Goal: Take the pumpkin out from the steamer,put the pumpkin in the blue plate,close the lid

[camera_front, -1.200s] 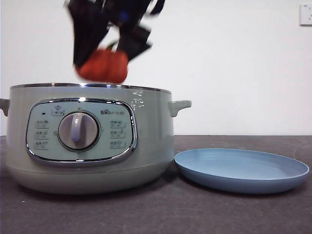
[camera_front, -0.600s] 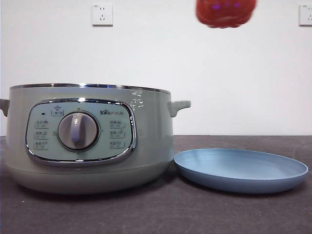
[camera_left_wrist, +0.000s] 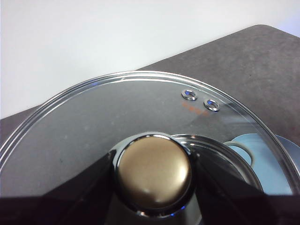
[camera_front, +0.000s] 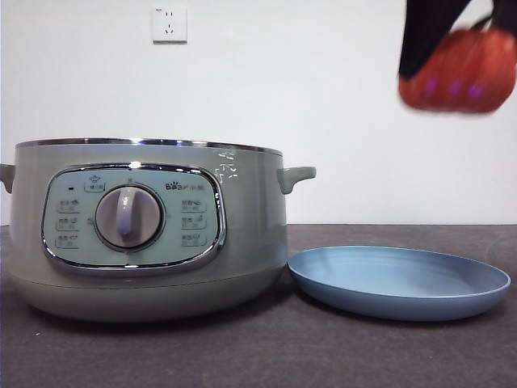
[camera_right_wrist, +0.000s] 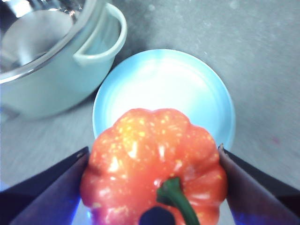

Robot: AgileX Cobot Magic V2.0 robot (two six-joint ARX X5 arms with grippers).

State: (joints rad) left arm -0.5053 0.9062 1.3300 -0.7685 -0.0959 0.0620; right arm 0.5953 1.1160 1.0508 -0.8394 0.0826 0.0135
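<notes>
The steamer [camera_front: 149,230] stands on the dark bench [camera_front: 258,356] with no lid on it, its dial facing forward. The plate [camera_front: 400,283] lies just beside the steamer, bare. High above the plate — well clear of it — the pumpkin [camera_front: 460,81] hangs in the right claw [camera_front: 452,48], blurred, a dark jaw pressed on its side nearer the steamer. A wall socket [camera_front: 170,24] sits above the steamer.

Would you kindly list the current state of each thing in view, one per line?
pumpkin: lifted, held above the plate by the right claw.
steamer: open, lid off, on the table.
blue plate: empty, beside the steamer.
lid: off the steamer, gripped at its knob by the left claw.
</notes>
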